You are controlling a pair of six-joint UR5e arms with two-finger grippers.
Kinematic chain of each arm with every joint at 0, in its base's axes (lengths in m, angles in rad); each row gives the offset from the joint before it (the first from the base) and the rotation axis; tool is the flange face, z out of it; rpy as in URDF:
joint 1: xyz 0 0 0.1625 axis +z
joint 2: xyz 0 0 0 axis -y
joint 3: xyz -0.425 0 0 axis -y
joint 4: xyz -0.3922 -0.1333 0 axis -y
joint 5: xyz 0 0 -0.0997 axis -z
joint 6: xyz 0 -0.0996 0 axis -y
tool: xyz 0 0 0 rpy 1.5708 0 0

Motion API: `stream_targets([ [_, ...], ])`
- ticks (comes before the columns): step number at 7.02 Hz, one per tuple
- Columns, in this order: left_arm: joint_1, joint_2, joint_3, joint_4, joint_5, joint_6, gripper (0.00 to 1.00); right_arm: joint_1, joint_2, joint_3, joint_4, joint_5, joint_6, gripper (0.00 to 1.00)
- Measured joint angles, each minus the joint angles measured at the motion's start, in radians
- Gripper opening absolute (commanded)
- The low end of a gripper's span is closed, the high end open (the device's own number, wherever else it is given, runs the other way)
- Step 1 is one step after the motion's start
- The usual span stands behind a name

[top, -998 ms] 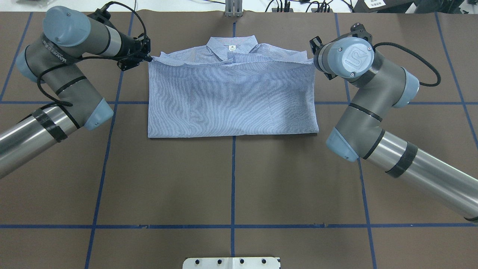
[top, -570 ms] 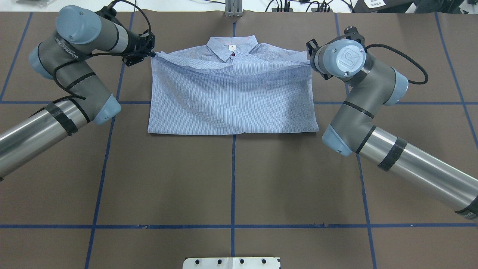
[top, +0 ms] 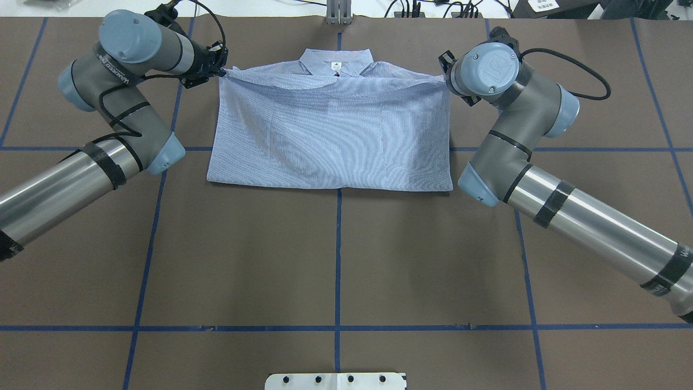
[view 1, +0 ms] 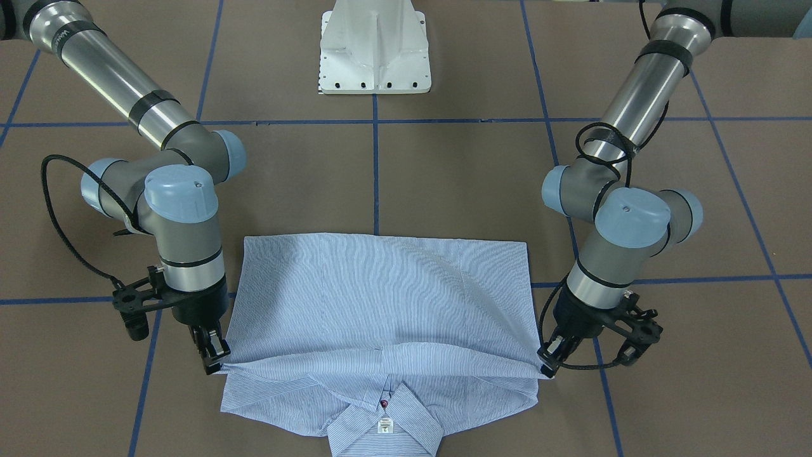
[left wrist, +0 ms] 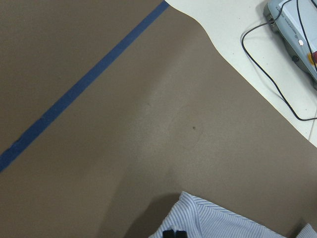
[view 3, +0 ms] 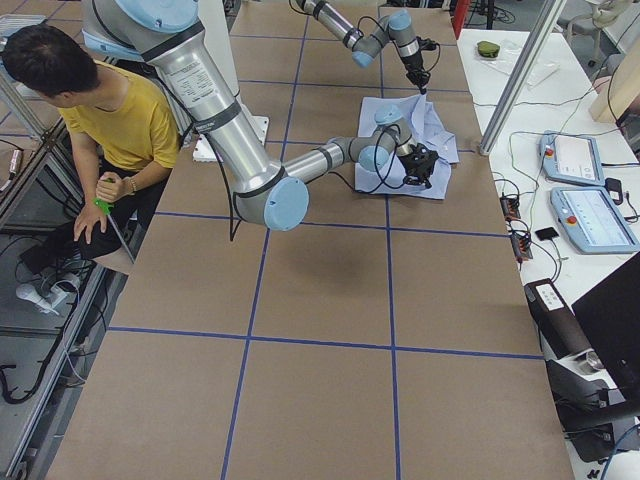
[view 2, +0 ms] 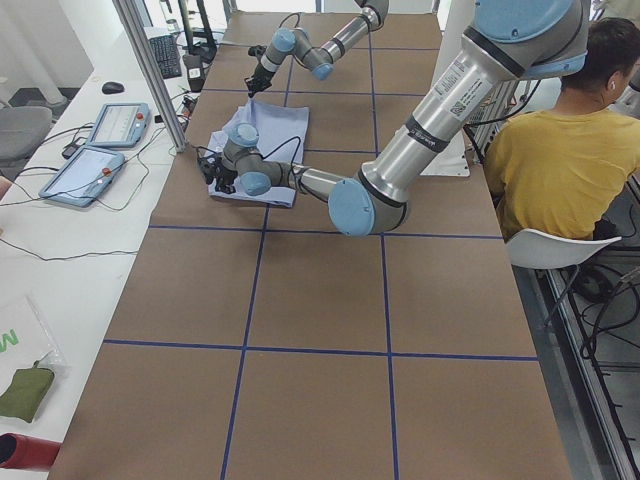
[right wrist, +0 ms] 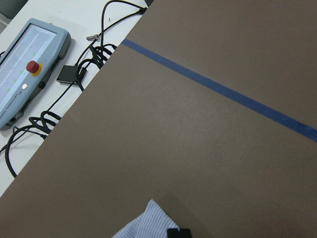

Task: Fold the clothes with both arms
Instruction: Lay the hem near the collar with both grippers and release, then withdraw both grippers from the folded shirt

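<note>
The light-blue striped shirt (top: 330, 130) lies folded in half on the brown table, collar (top: 335, 60) at the far side with its white label showing. My left gripper (top: 219, 71) is shut on the left corner of the folded-over edge. In the front-facing view it (view 1: 547, 367) pinches that corner just above the table. My right gripper (view 1: 216, 363) is shut on the opposite corner; from overhead its wrist hides it. The held edge stretches taut across the shoulders, just short of the collar (view 1: 384, 416). Each wrist view shows only a bit of shirt cloth (left wrist: 223, 223) (right wrist: 141, 223) at the bottom.
Blue tape lines (top: 338, 260) grid the table. The white pedestal base (view 1: 375, 51) stands at the robot's side. Teach pendants (view 3: 580, 190) and cables lie on the white bench beyond the far edge. A person in a yellow shirt (view 2: 560, 160) sits beside the robot.
Both grippers have carried the held edge farther from the robot toward the collar. The upper layer is now flatter and tauter, covering more of the shoulders. The near fold has slid slightly away.
</note>
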Motion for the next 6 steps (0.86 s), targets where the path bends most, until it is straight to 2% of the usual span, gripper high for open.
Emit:
stream_targets([
  [1,0.000,-0.004,0.005,0.000,0.001,0.017,0.44,0.017,0.002,-0.015,0.010,0.023,-0.020,0.00],
  [2,0.000,-0.007,0.007,-0.001,0.002,0.030,0.45,0.024,0.002,-0.030,0.032,0.034,-0.027,0.40],
  [3,-0.001,-0.007,0.008,-0.002,0.002,0.046,0.45,0.027,0.004,-0.041,0.050,0.038,-0.030,0.69],
  [5,-0.009,-0.004,-0.003,-0.004,-0.002,0.064,0.45,0.030,0.013,-0.047,0.063,0.041,-0.031,0.99],
  [6,-0.016,0.008,-0.023,-0.004,-0.006,0.067,0.45,0.035,0.019,-0.047,0.064,0.045,-0.030,0.99],
])
